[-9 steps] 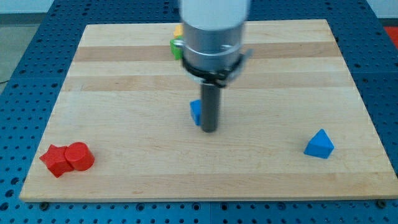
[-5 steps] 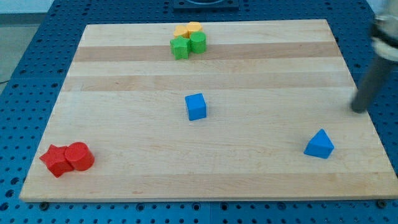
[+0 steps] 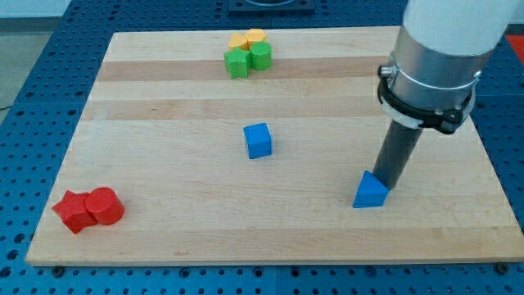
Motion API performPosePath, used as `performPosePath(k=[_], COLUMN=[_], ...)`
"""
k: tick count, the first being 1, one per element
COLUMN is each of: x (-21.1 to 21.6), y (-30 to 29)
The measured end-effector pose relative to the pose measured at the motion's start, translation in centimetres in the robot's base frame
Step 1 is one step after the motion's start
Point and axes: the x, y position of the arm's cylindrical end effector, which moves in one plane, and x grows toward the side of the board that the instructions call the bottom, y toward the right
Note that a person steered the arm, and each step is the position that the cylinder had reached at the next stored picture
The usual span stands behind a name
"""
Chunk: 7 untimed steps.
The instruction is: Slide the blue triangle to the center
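Touching my tip, blue triangle points up.

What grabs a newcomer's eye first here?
The big pale arm at the view's right, its dark rod ending in my tip right behind the blue triangle on the wooden board. Next, the lone blue cube near the centre, then two red blocks at the bottom left.

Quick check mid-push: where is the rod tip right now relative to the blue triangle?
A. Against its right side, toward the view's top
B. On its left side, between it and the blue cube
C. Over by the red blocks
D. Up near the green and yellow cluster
A: my tip sits right at the upper-right edge of the blue triangle, with the blue cube well off to the view's left.
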Motion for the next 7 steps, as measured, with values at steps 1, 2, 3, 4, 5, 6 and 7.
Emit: performPosePath(k=[1, 2, 3, 4, 5, 6, 7], x=[3.3, 5.3, 3.1, -1.8, -5.1, -2.4, 1.0], y=[5.1, 3.8, -2.1, -8.0, -12.1, -12.1, -9.4])
